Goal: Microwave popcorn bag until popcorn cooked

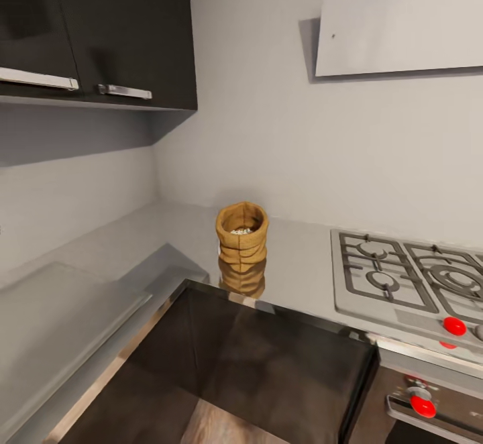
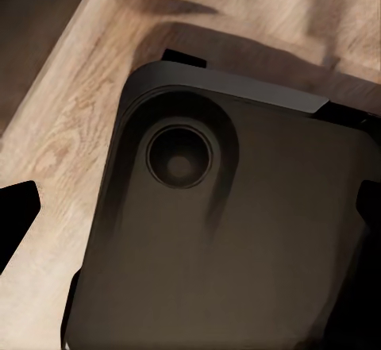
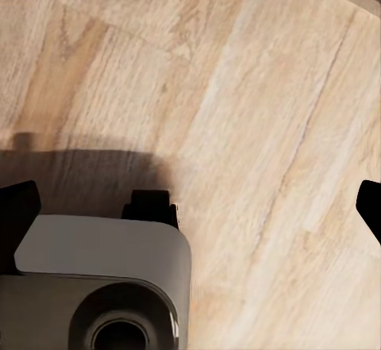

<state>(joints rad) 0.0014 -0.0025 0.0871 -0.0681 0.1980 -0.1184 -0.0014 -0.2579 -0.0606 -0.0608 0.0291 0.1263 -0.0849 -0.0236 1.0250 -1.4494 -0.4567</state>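
You're on the approach: the bag (image 1: 241, 236) stands upright on the countertop (image 1: 298, 263), left of the hob (image 1: 402, 276). Both wrist cams face floor (image 3: 262, 112), fingers spread wide, empty. Next, raise an arm to it.

1. I see a popcorn bag (image 1: 241, 235) of crumpled, matt brown paper, rough-looking.
2. The countertop (image 1: 134, 256) is grey and glossy; it mirrors the bag.
3. The gas hob (image 1: 402, 276) looks like brushed steel with dark metal grates and shiny red knobs.
4. Upper cupboards (image 1: 127, 28) are dark and smooth, with metal handles.
5. My wrist cameras show a pale, grained wood floor (image 3: 262, 128) and the robot's matt dark base (image 2: 222, 239).
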